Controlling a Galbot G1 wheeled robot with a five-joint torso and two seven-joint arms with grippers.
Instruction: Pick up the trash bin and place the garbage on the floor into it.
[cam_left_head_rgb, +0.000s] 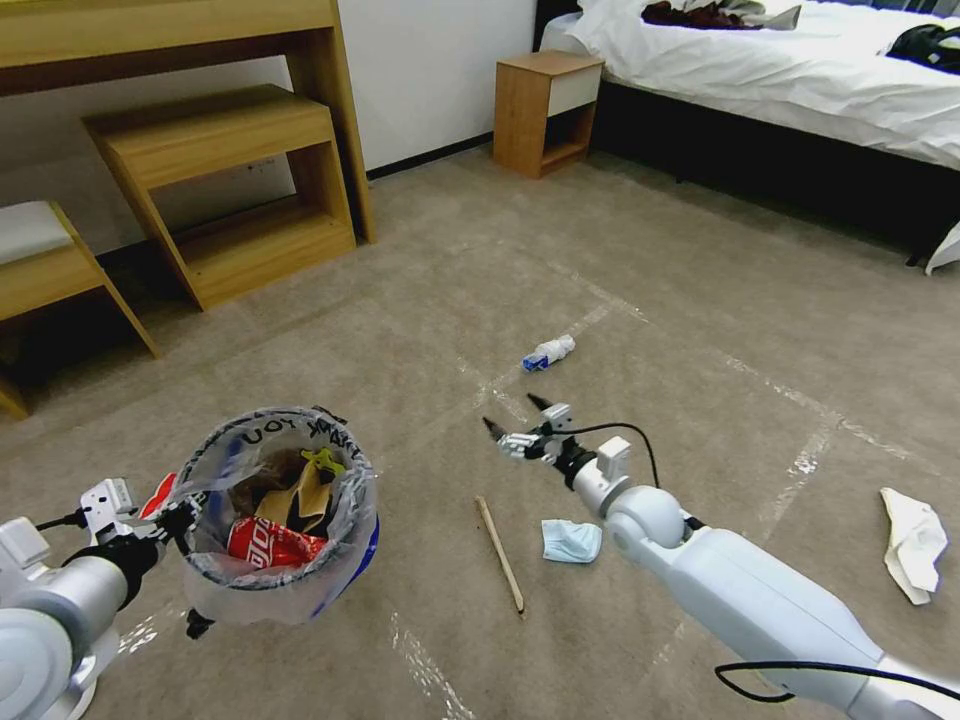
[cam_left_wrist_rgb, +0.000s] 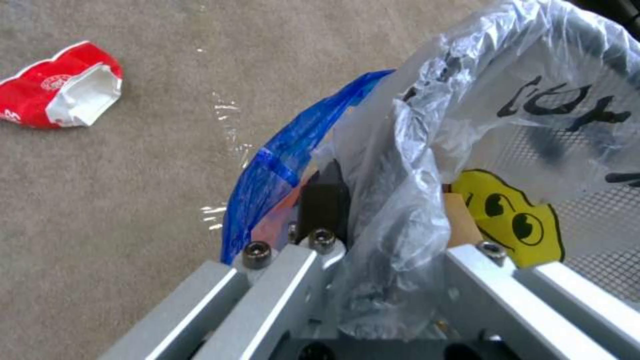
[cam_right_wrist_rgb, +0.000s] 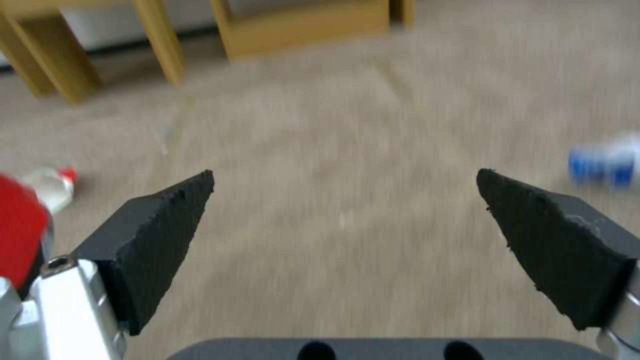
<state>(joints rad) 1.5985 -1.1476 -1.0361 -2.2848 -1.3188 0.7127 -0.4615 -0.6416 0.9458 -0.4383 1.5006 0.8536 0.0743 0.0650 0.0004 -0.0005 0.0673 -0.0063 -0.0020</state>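
Holding the trash bin (cam_left_head_rgb: 275, 520) off the floor (cam_left_head_rgb: 620, 250) by its rim, left gripper (cam_left_head_rgb: 178, 520) clamped. Right gripper (cam_left_head_rgb: 518, 418) spread wide, empty, above carpet between white-blue bottle (cam_left_head_rgb: 549, 353) and light-blue mask (cam_left_head_rgb: 571, 540).

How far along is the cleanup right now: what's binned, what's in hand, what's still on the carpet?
Done: the trash bin is lifted, the left gripper clamped on its rim; a red can and brown paper bag lie inside.
In hand: the right gripper is open and empty.
Left: bottle, mask, stick, tissue, red wrapper.
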